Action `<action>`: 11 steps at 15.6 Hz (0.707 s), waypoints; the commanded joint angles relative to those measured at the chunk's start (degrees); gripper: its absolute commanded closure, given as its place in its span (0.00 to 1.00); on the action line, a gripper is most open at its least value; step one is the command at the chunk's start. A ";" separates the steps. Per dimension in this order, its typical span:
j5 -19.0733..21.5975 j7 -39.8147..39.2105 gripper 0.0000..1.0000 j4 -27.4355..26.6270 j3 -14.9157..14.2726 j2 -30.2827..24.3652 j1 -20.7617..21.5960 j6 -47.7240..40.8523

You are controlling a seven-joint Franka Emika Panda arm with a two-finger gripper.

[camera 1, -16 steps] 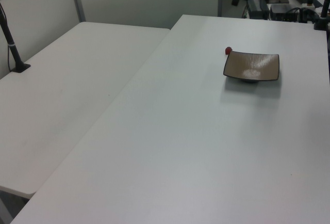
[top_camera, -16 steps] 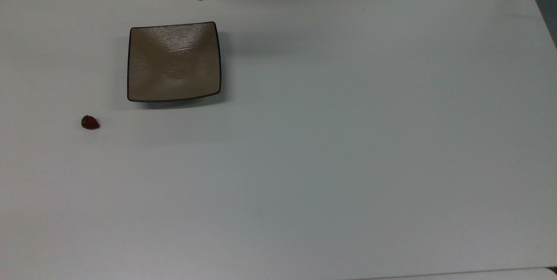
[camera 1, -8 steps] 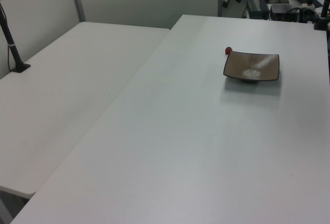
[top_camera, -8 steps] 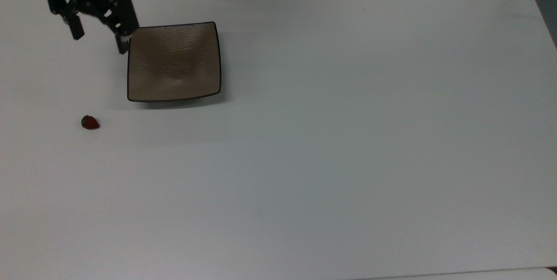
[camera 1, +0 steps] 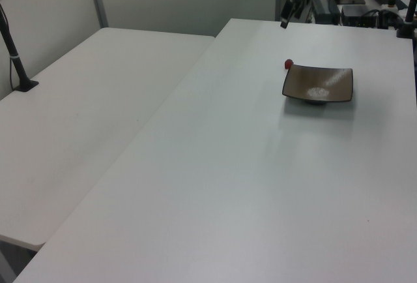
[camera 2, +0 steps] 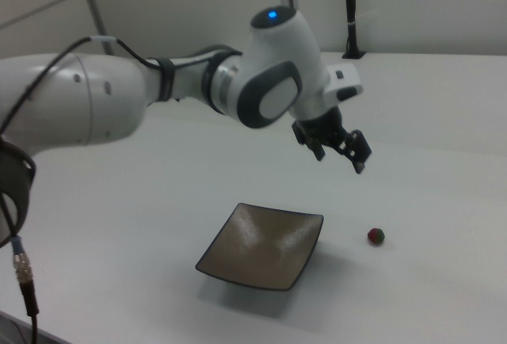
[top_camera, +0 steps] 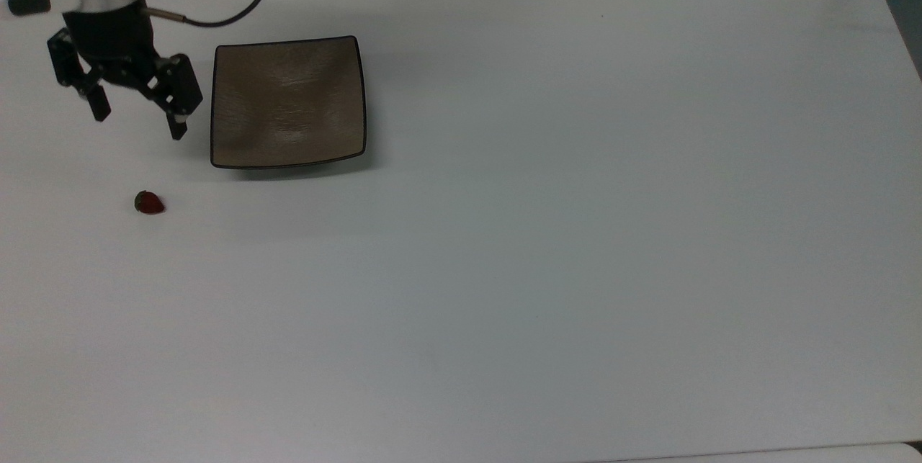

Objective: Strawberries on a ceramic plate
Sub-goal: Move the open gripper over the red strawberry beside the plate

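Claw (top_camera: 138,118): spread, held above the table (top_camera: 576,232), left of the plate (top_camera: 288,103) in the top view
Strawberry (top_camera: 149,202): on the table, apart from the plate

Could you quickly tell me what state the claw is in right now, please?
Claw: open and empty, raised above the table, the strawberry not yet gripped.

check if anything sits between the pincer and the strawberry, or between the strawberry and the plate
Nothing visible does. The open pincer hangs above bare table short of the strawberry, and only bare table separates the strawberry from the empty plate.
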 commanded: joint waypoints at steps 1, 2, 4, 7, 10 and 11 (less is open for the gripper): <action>-1.55 -8.66 0.00 -0.09 -0.95 3.33 -0.59 3.53; -1.64 -10.42 0.00 -0.09 -1.30 4.29 -0.59 4.67; -1.64 -11.93 0.00 -0.09 -1.83 5.88 -0.59 6.34; -1.82 -12.02 0.00 -0.09 -2.36 8.51 -0.59 6.87; -4.10 -12.02 0.00 0.00 -2.54 10.45 -0.59 7.48; -4.02 -11.93 0.00 0.00 -2.54 11.15 -0.59 9.66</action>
